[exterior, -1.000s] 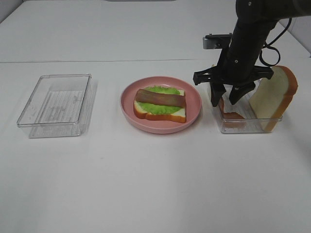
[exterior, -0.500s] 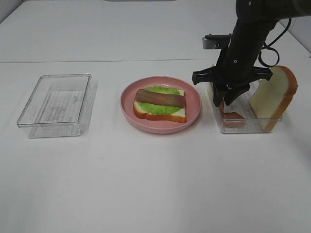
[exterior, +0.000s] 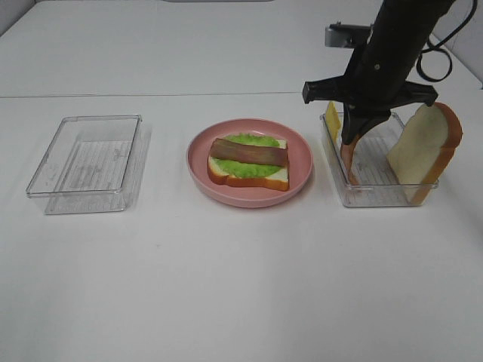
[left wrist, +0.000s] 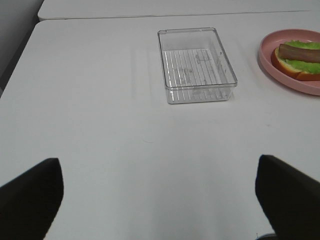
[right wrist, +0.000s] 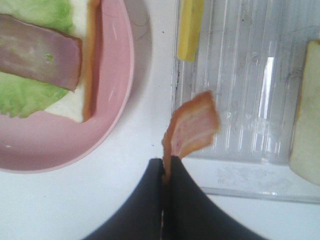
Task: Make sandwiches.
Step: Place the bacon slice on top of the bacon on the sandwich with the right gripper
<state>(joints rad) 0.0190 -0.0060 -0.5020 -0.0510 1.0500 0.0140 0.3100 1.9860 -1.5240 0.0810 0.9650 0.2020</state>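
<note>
- White bench (exterior: 241,286) carries the full spread: two clear trays with a pink plate between them.
- Left tray (exterior: 83,204) holds nothing; the left pincer (left wrist: 157,165) hangs well apart from it above the bench, jaws spread wide and gripping nothing.
- Right tray (exterior: 381,197) keeps the spare parts.
- Pink plate (exterior: 304,160) bears the half-built sandwich (exterior: 249,167): one bread base, green lettuce (exterior: 253,139) and a first bacon strip (exterior: 249,151) laid across it.
- Bread slice (exterior: 424,151) leans upright at the right tray's outer end.
- Right pincer (right wrist: 163,167) is clamped on the tip of a second bacon strip (right wrist: 192,127), which dangles over the tray's plate-side wall.
- Cheese slice (right wrist: 190,27) stands in the tray's rear corner nearest the plate.
- Risk, as judged: the pinch looks thin, so a quick swing could shake the strip loose onto the bench between tray and plate; its free end might also snag the tray wall.
- Only the right wrist view shows how little of the strip is pinched; from the high camera the jaws hide the pinched end. Only the high view shows how the bread slice leans.
</note>
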